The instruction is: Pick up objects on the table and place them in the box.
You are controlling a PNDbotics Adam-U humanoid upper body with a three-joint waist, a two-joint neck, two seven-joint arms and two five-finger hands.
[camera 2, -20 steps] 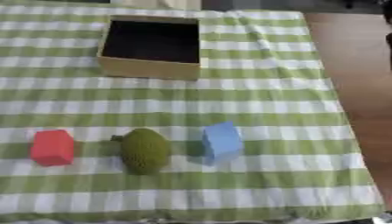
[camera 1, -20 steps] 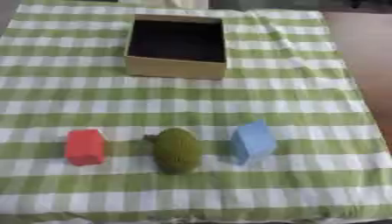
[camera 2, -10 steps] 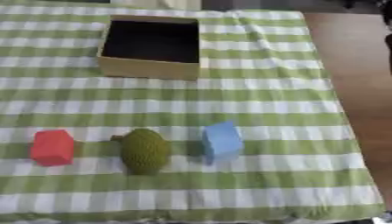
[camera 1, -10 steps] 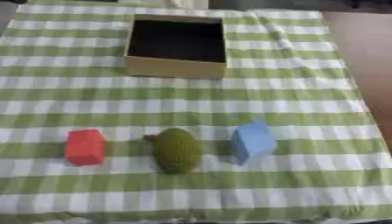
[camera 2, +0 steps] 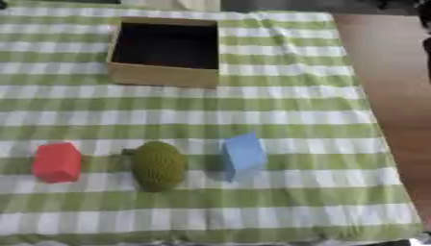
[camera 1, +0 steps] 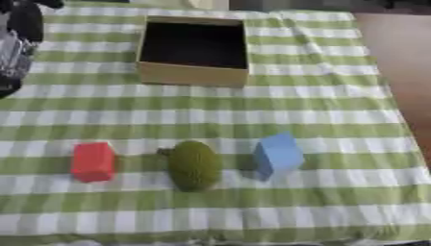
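Note:
Three objects lie in a row on the near part of the green-and-white checked cloth: a red block point(camera 1: 93, 161) at the left, a dark green bumpy fruit point(camera 1: 195, 165) in the middle and a light blue block point(camera 1: 277, 153) at the right. An open cardboard box point(camera 1: 192, 74) with a dark inside stands farther back, left of centre. My left hand point(camera 1: 17, 43), black and silver, shows at the upper left edge of the left eye view, far from the three objects and left of the box. It holds nothing that I can see.
The checked cloth point(camera 1: 320, 110) covers most of the table. Bare brown tabletop point(camera 1: 404, 57) runs along the right side. The cloth's front edge lies some way below the row of objects.
My left arm has come into the upper left corner of the left eye view. The box and the three objects have not moved.

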